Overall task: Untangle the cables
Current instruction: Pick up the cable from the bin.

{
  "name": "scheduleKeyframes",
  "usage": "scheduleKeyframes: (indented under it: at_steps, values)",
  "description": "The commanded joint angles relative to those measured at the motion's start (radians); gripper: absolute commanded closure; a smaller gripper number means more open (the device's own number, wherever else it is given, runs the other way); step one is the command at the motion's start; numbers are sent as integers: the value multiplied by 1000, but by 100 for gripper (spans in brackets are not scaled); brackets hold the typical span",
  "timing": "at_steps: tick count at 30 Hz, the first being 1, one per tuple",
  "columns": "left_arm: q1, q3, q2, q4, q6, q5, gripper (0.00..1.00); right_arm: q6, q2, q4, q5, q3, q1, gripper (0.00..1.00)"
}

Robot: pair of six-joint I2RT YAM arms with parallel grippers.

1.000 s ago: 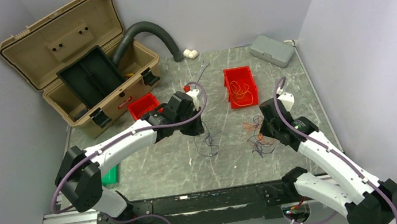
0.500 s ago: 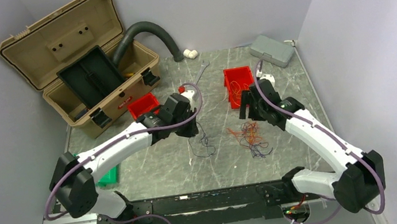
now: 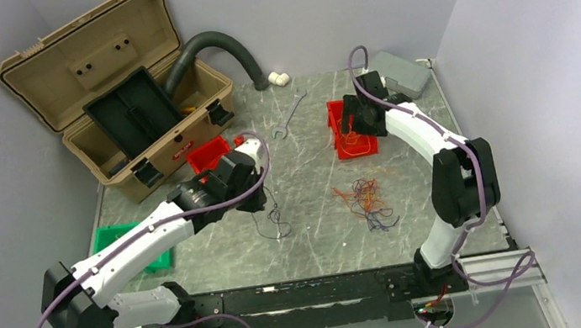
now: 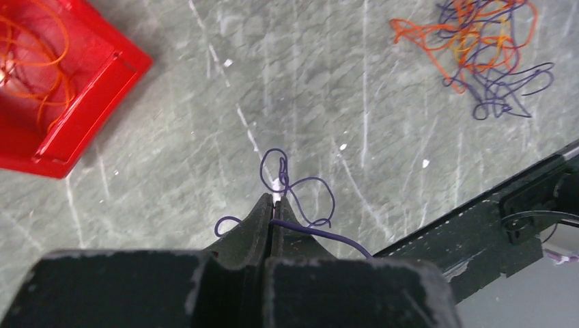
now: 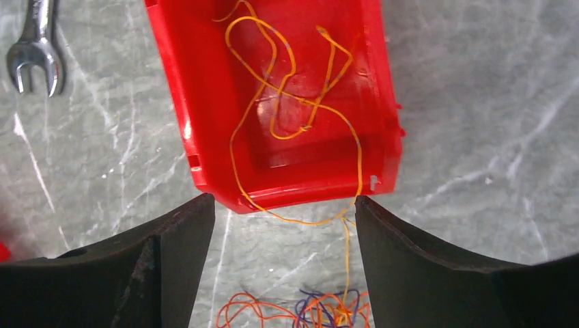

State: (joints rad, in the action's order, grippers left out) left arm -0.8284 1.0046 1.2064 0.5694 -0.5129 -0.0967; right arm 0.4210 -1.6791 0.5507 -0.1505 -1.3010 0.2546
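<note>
Purple strand [image 4: 321, 232] is pinched in the closed left gripper [image 4: 273, 205], right gripper [image 5: 283, 205] is spread wide over the red bin [image 5: 171, 102], and the tangle [image 3: 366, 198] is found at its 6 o'clock, linked by an orange strand [image 5: 345, 260] run 12-to-6.

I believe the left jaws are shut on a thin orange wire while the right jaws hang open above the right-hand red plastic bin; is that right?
No: the left wrist view shows the left jaws shut on a thin dark purple wire, not orange. The right jaws do hang open above the right-hand red plastic bin.
</note>
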Motion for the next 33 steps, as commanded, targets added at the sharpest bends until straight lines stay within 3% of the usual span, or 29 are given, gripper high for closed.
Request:
scheduleKeyframes:
  at_steps: [1, 5, 9, 12, 15, 20, 23, 33]
  values:
    - [-1, 10, -55, 108, -33, -109, 100, -72, 25, -61, 168, -37, 13, 23]
    - [1, 16, -149, 208, -82, -247, 100, -203, 89, -107, 307, -15, 216, 21]
    - [8, 129, -273, 406, -114, -428, 100, -157, 72, -185, 373, -41, 395, 25]
    - [16, 242, -353, 526, -102, -565, 100, -137, 63, -313, 357, -27, 521, 27]
    - [35, 290, -401, 568, -54, -622, 100, -118, 51, -332, 281, -33, 580, 28]
    - [105, 263, -320, 686, -165, -569, 100, -118, 164, -314, 103, 53, 552, 28]
    - [105, 192, -310, 582, -157, -456, 100, -99, 195, -248, 135, 66, 447, 28]
    - [109, 17, -250, 266, -88, -164, 100, -50, 132, -114, -47, 28, 131, 32]
